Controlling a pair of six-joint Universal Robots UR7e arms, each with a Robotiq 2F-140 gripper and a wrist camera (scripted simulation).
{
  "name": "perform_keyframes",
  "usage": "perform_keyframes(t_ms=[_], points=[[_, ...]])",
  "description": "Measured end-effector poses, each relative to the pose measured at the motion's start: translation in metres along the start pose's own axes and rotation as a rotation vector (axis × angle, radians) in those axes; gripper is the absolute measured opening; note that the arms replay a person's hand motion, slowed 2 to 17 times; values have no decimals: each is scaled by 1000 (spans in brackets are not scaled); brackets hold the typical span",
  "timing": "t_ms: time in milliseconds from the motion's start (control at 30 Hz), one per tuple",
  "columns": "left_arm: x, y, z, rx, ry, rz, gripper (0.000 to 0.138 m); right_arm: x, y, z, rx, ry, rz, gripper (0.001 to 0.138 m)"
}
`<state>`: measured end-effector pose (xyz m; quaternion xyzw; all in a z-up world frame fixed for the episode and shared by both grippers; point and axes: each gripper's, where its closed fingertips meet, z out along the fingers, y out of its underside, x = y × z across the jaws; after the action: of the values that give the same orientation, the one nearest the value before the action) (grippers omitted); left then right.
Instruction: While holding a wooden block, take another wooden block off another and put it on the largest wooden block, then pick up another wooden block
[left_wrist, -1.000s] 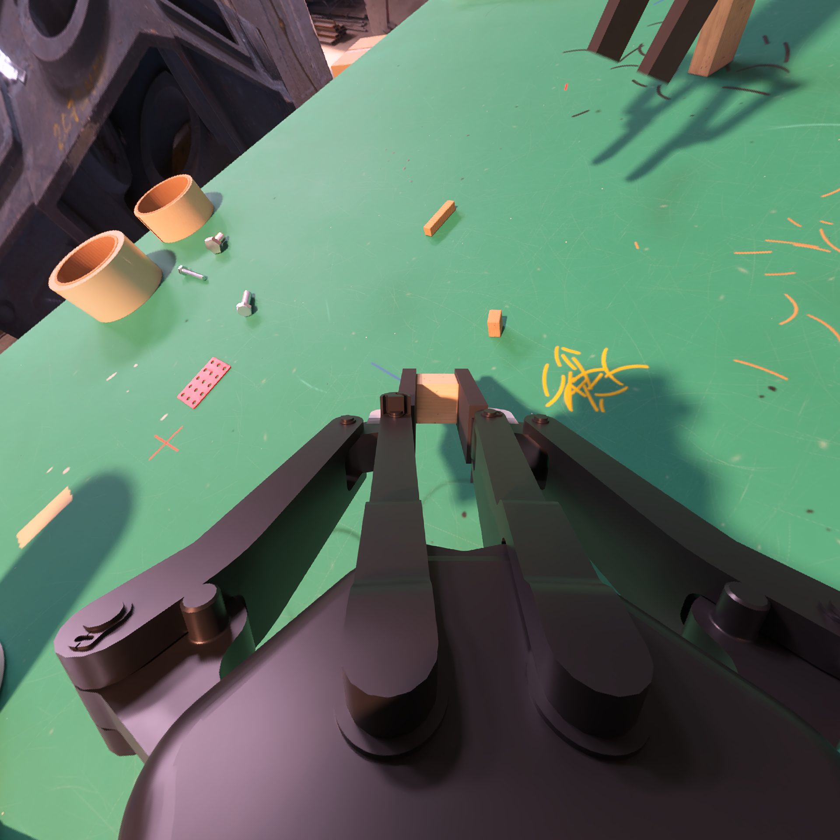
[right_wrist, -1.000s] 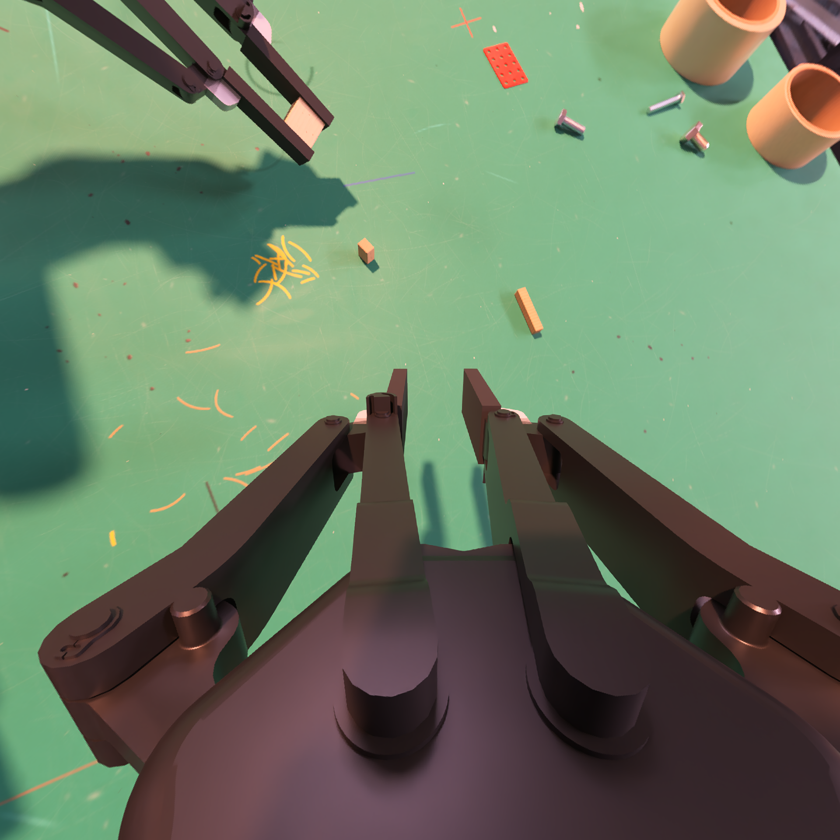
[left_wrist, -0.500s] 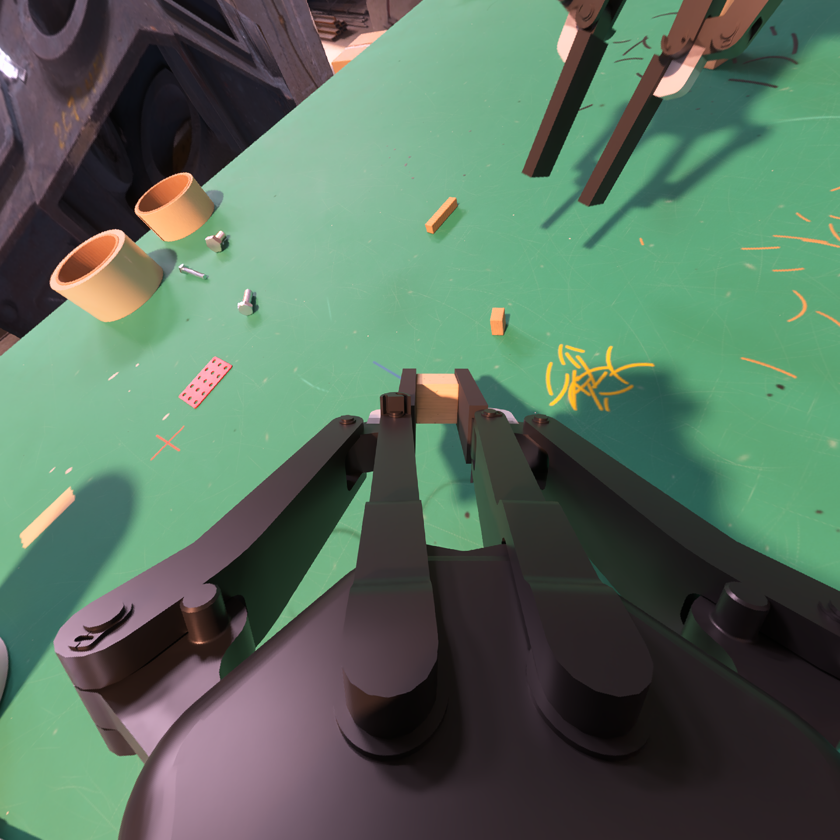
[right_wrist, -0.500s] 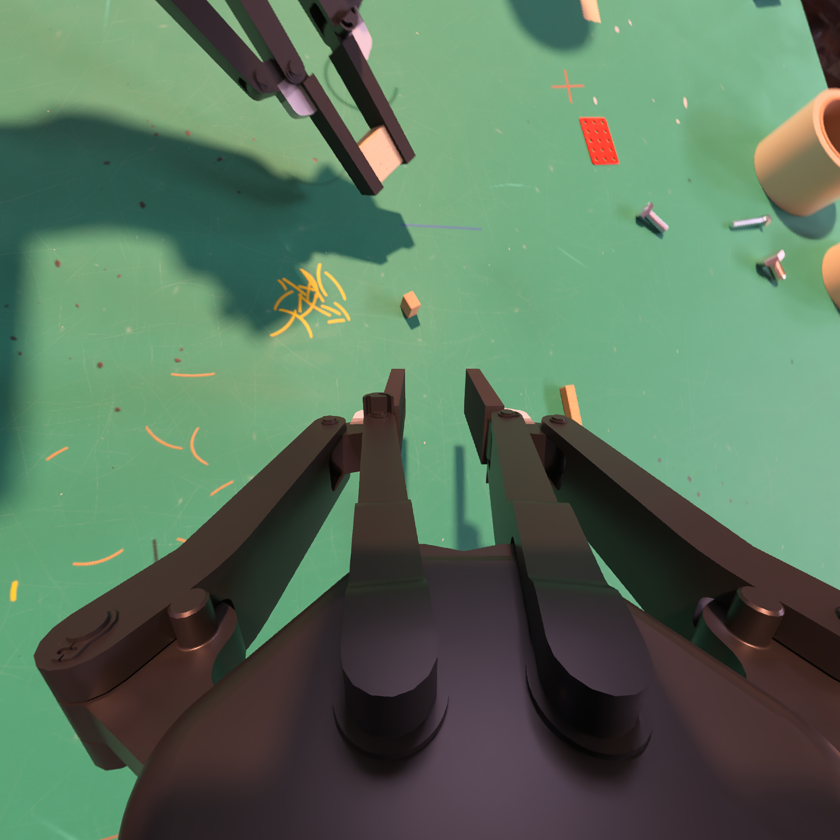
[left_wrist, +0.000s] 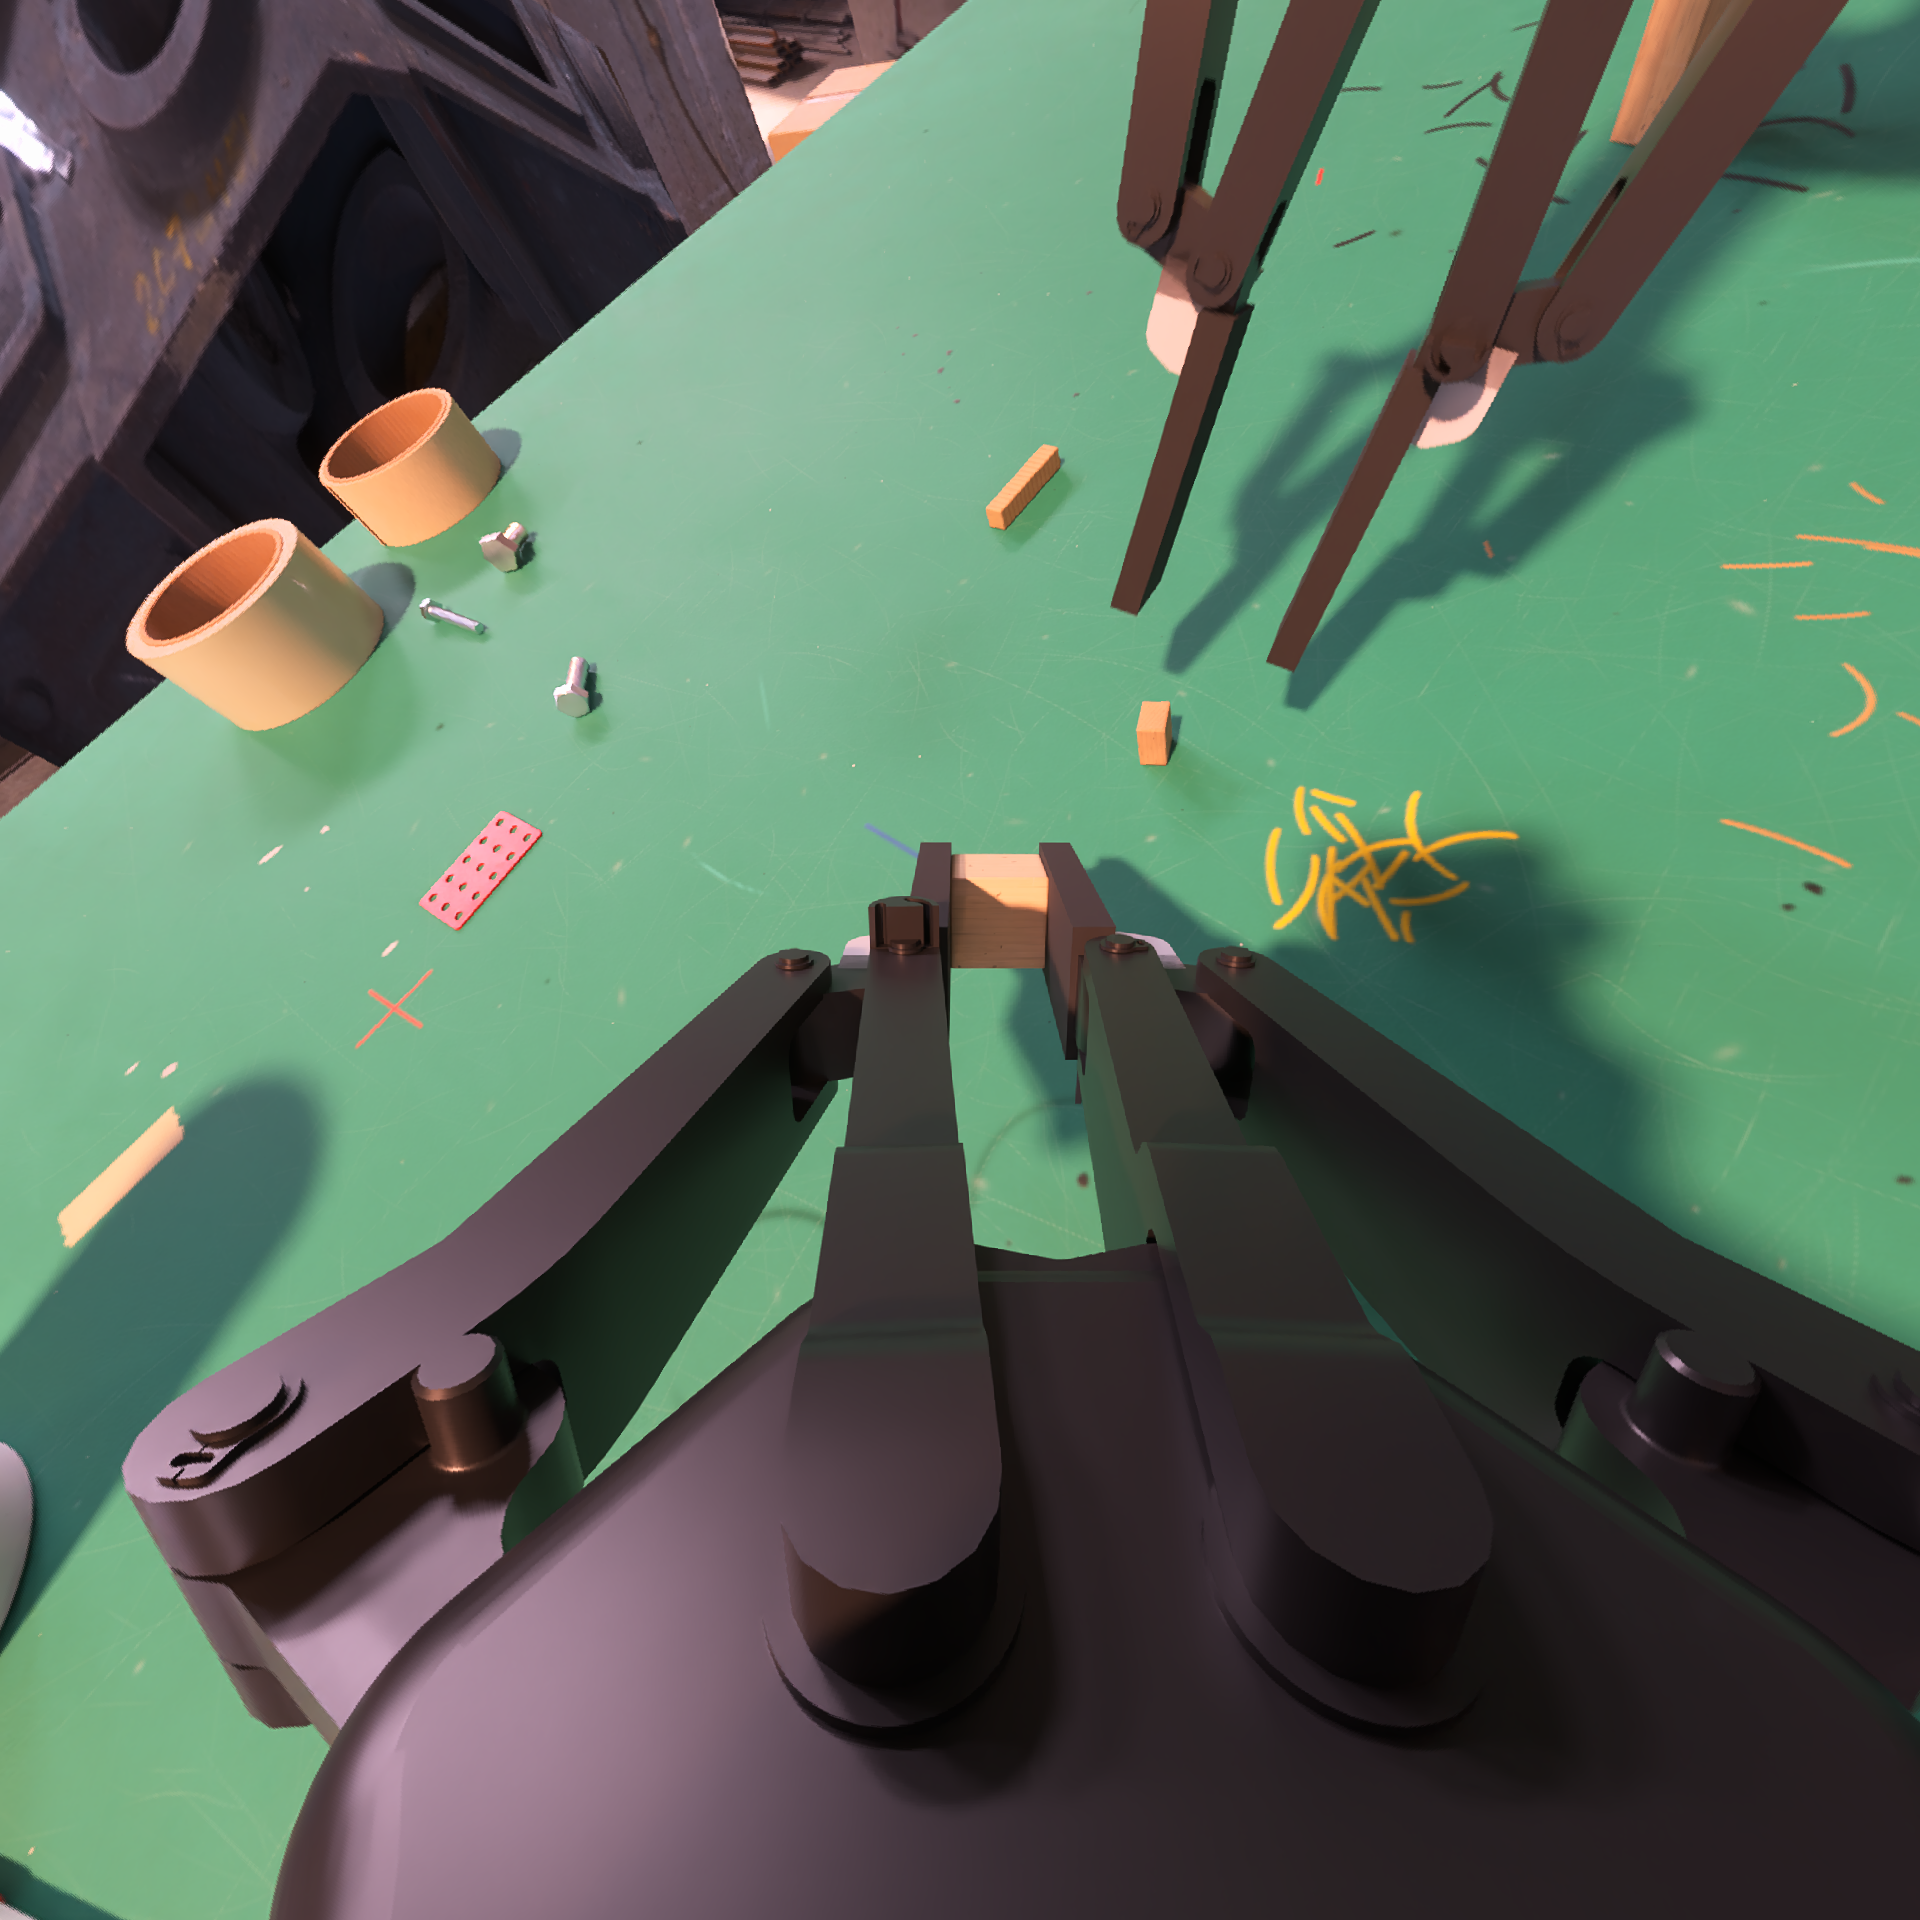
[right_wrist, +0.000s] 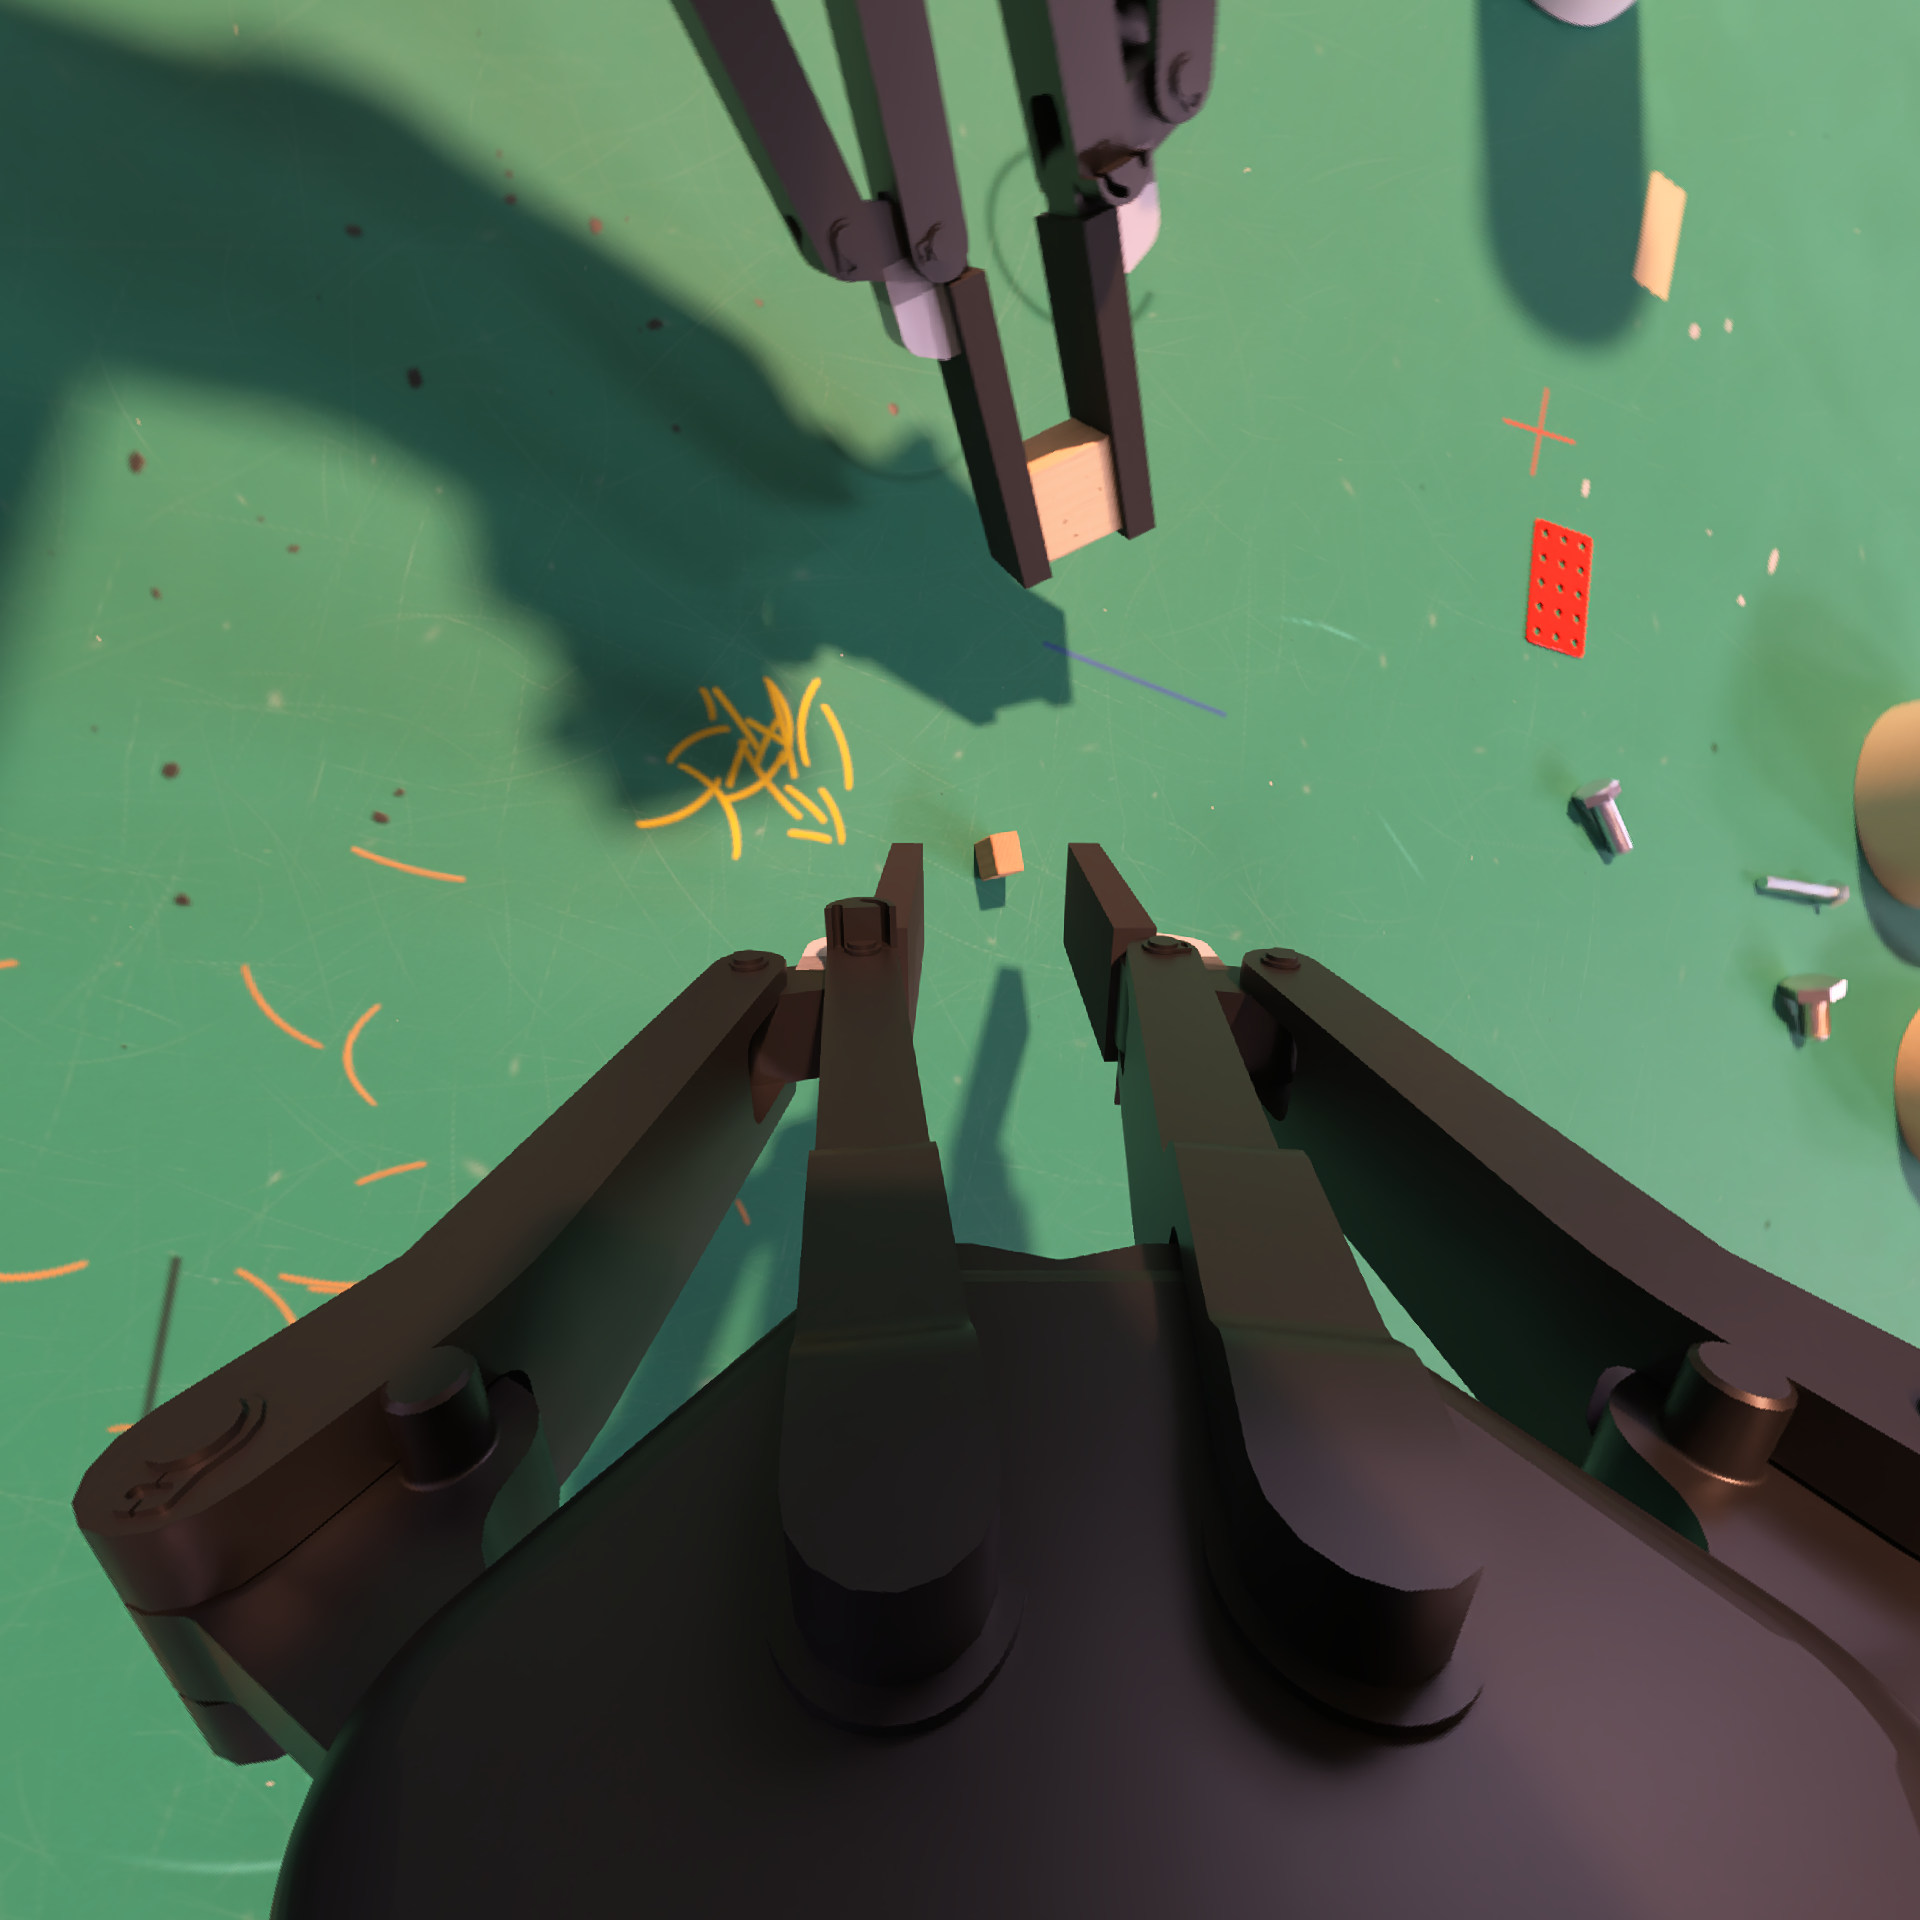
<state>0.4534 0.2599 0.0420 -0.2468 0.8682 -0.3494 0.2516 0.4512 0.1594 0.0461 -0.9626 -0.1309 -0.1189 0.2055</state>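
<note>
My left gripper (left_wrist: 994, 868) is shut on a pale wooden block (left_wrist: 997, 920) and holds it above the green table (left_wrist: 790, 343). It also shows in the right wrist view (right_wrist: 1081, 551) with the block (right_wrist: 1075, 494). My right gripper (right_wrist: 992, 878) is open and empty. A small wooden cube (right_wrist: 998, 855) lies on the table and appears between its fingertips, farther down. In the left wrist view the right gripper (left_wrist: 1205, 632) hangs just beyond that cube (left_wrist: 1153, 732). A thin wooden stick (left_wrist: 1023, 486) lies farther back. A large wooden block (left_wrist: 1662, 62) is partly hidden behind the right gripper's links.
Two tan cylinders (left_wrist: 255, 623) (left_wrist: 410, 462) stand by the table's left edge, with three bolts (left_wrist: 571, 688) beside them. A red perforated plate (left_wrist: 480, 868) (right_wrist: 1558, 587), a flat wooden strip (left_wrist: 120, 1174) (right_wrist: 1659, 234) and orange shavings (left_wrist: 1361, 878) (right_wrist: 764, 764) lie on the table.
My right gripper has moved toward the left gripper, past the thin stick, and now stands over the small cube, still open. The left gripper has held still with its block.
</note>
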Motion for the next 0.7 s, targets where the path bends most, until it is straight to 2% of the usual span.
perform_keyframes(t_ms=[200,467,700], points=[[-4,2,0,-8,-12,1,22,1,-5,16,-56,-21,-103,37],[-9,4,0,-11,-22,-8,22,1,-4,33,-103,-74,-162,32],[-11,6,-1,-14,-26,-22,22,3,-6,37,-107,-102,-175,10]])
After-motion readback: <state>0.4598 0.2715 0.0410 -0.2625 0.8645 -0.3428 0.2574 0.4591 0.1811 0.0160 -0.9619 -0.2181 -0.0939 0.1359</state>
